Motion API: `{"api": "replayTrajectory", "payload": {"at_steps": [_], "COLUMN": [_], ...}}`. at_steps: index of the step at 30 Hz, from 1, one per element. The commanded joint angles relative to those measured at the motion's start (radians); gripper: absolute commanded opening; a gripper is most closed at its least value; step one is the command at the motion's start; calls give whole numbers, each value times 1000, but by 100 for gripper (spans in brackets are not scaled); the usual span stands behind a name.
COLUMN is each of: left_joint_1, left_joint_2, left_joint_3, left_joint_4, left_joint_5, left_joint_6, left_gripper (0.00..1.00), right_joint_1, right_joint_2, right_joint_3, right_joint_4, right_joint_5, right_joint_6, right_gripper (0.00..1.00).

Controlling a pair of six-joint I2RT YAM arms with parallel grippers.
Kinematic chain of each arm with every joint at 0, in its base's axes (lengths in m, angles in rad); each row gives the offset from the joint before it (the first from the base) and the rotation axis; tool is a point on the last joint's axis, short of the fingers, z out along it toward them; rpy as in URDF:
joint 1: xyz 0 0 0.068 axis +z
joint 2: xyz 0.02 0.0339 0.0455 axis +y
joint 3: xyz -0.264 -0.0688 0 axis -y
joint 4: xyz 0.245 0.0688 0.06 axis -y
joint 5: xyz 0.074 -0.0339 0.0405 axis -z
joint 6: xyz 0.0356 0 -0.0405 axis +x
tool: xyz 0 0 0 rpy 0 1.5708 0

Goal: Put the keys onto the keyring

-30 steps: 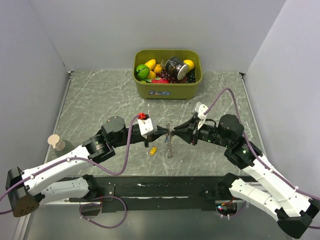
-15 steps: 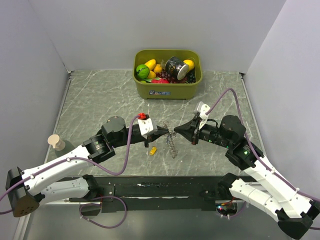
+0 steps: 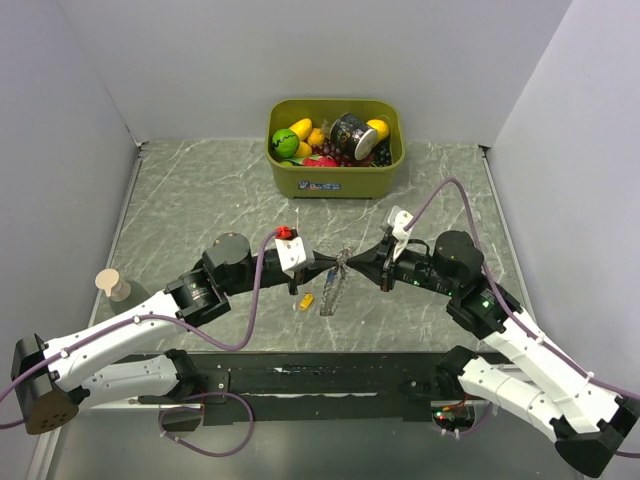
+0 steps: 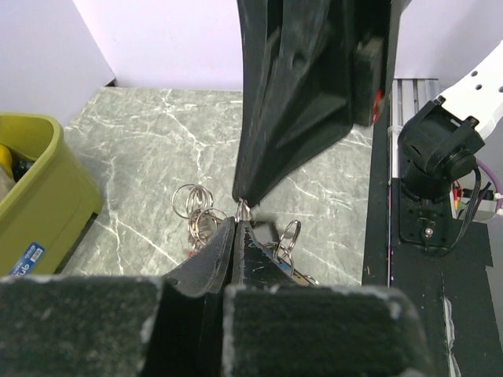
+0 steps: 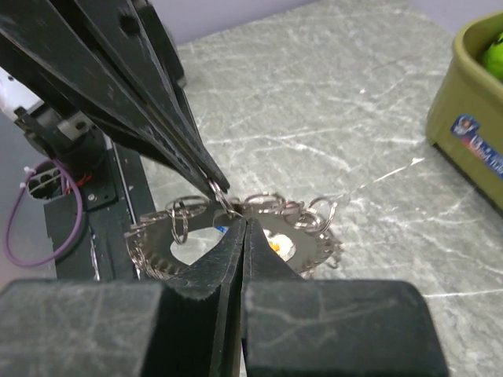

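One large grey-silver metal keyring (image 3: 333,290), its rim hung with small wire loops, is held tilted over the grey marbled bench (image 3: 190,200). A loop at its top edge is pinched by the fully closed left tool (image 3: 339,264); the right tool (image 3: 351,262) is closed too, tip to tip against it, though its hold on the loop cannot be confirmed. A small yellow-tagged key (image 3: 307,300) is seen lying just beside the ring. Steadying the ring is judged the step in hand; next, one tool must be freed to fetch that key.
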Motion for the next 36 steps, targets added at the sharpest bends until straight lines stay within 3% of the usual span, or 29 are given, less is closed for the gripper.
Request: {"api": "replayTrajectory", "payload": {"at_steps": [1,11,16,23,26,33,36], "left_joint_1": [-1,-1,-1,-1,0,-1,-1], "left_joint_2": [-39,-43,-43,-36,-31,-26,-28], "left_joint_3": [10,5,2,7,12,18,19], "left_joint_4": [103,106,92,69,63,60,62], "left_joint_5": [36,36,30,23,30,51,54], "left_joint_6": [4,1,11,27,28,24,22], "left_gripper": [1,1,1,1,1,1,1], "right_joint_1": [-6,-6,-6,-6,-6,-6,-7], "right_joint_2": [14,20,-44,-99,-96,-26,-6], "right_joint_3": [-21,-22,-18,-2,-5,19,19], "right_joint_4": [21,16,-10,2,22,39,50], "right_joint_5": [-4,-26,49,17,-29,-90,-96], "right_joint_6": [-6,-15,-28,-18,0,25,31], "right_gripper": [0,0,0,46,59,64,56]}}
